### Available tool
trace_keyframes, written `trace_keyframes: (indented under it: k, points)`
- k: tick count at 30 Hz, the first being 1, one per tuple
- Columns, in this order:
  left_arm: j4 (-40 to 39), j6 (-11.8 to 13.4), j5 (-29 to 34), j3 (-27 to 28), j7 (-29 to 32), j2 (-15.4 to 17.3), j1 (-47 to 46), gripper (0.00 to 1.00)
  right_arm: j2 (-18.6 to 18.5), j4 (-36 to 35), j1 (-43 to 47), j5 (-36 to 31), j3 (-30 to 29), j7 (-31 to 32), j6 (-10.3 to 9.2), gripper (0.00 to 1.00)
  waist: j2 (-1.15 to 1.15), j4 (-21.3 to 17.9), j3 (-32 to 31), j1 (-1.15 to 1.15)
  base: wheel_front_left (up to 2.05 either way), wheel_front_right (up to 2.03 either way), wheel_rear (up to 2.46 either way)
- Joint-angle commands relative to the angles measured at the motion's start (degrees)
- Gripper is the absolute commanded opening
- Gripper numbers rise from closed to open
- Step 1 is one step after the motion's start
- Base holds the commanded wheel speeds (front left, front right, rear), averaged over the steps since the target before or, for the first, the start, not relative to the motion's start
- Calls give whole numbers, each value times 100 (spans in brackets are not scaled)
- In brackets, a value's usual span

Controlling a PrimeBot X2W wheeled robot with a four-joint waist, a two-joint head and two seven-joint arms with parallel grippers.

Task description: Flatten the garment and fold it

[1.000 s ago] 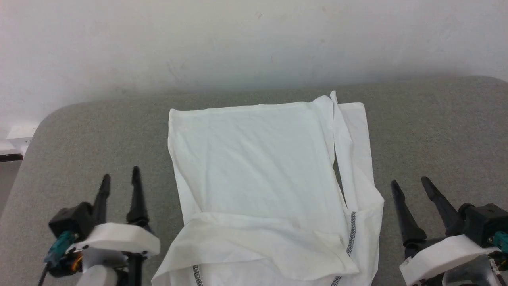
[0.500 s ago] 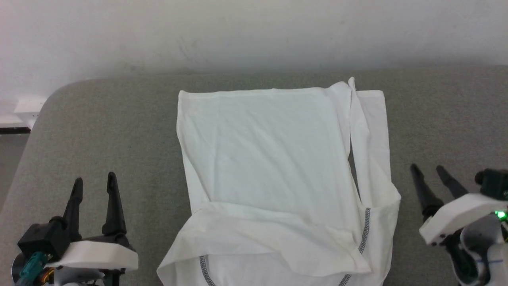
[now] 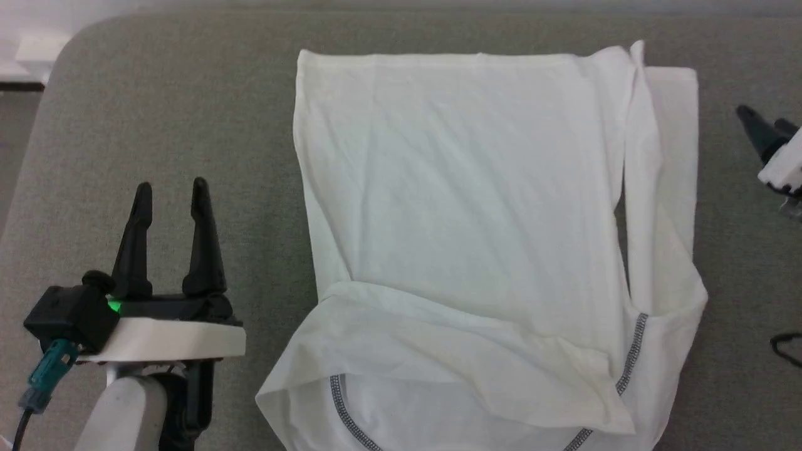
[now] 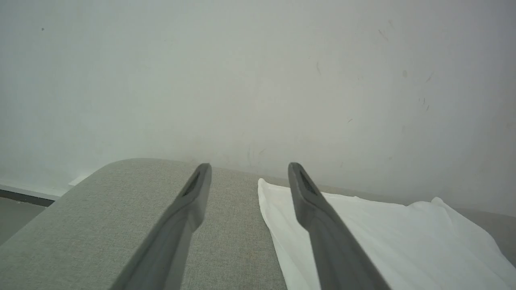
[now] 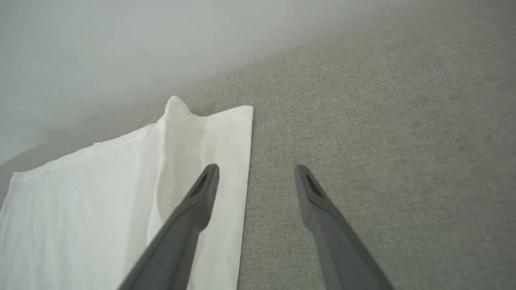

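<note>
**Q:** Which markings can be recorded?
**A:** The garment point(image 3: 476, 188) carries a dark zigzag-stitched seam point(image 3: 631, 357). It curves along the lower right and shows again at lower centre. A green light point(image 3: 114, 306) is lit on the housing of the left pincer point(image 3: 171, 185). A teal connector point(image 3: 47, 369) hangs below that at lower left.

**Q:** Where is the garment, and how do its edges run?
**A:** It lies on the grey fabric-covered desk point(image 3: 188, 94), from the centre to the right of the head view.
- Far hem: straight, along the top.
- Left edge: straight, then covered by a flap folded across the lower part.
- Right side: a narrow strip stands off from the main panel, with a slit of bare desk between them.
- Near edge: runs off the bottom of the frame.

**Q:** Where is there free room?
**A:** There is a broad bare area at left, reaching the desk's rounded corner at upper left, and a narrower band at right. The left pincer is over the broad area, apart from the garment. The right pincer point(image 3: 764, 119) is at the upper right edge, clear of the strip.

**Q:** What state are the pincers in?
**A:** On both, the fingers stand apart with nothing between them.

**Q:** What differs between the views?
**A:** The left wrist view adds the pale wall point(image 4: 242, 80) beyond the desk. The right wrist view shows a raised peak of fabric point(image 5: 174, 102) beside the strip's far corner. In that view the left finger overlaps the strip and the right finger overlaps bare desk; contact cannot be determined. The head view shows a dark cable point(image 3: 786, 347) at the right edge.
</note>
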Motion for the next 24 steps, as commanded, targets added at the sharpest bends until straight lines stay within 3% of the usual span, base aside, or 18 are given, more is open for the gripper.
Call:
trace_keyframes:
  k: [1,12,16,19,20,21,22,23,24]
  points:
    - [-37,-107,79,18,-27,-79,-179,100,-39,297,-485,73,-95,342,-4,100,0,501,772,-2,0,0,0]
    - [-75,-498,254,131,-27,-422,-634,100,-293,1078,-2103,-666,-261,1325,-4,100,0,771,1510,-2,0,0,0]
    - [-27,-641,350,206,-27,-544,-725,100,-242,1308,-2334,-984,-333,1334,-4,100,0,799,1627,-2,0,0,0]
    - [23,-731,430,257,-27,-643,-742,100,-205,1694,-2320,-1209,-443,1685,-4,100,0,795,1620,-2,0,0,0]
    - [43,-760,456,271,-27,-672,-739,100,-199,1845,-2307,-1274,-519,1855,-4,87,0,791,1600,-2,0,0,0]
    - [56,-793,478,283,-27,-703,-736,100,-196,1990,-2295,-1345,-597,2028,-4,45,0,787,1579,-2,0,0,0]
    - [68,-826,499,297,-27,-732,-732,100,-200,2123,-2274,-1433,-659,2194,-4,28,0,783,1550,-2,0,0,0]
    - [87,-853,522,313,-27,-756,-720,100,-188,2215,-2263,-1509,-722,2306,-4,4,0,773,1517,-2,0,0,0]
    - [108,-877,544,327,-27,-778,-711,100,-161,2250,-2266,-1557,-784,2336,-4,0,0,764,1486,-2,0,0,0]
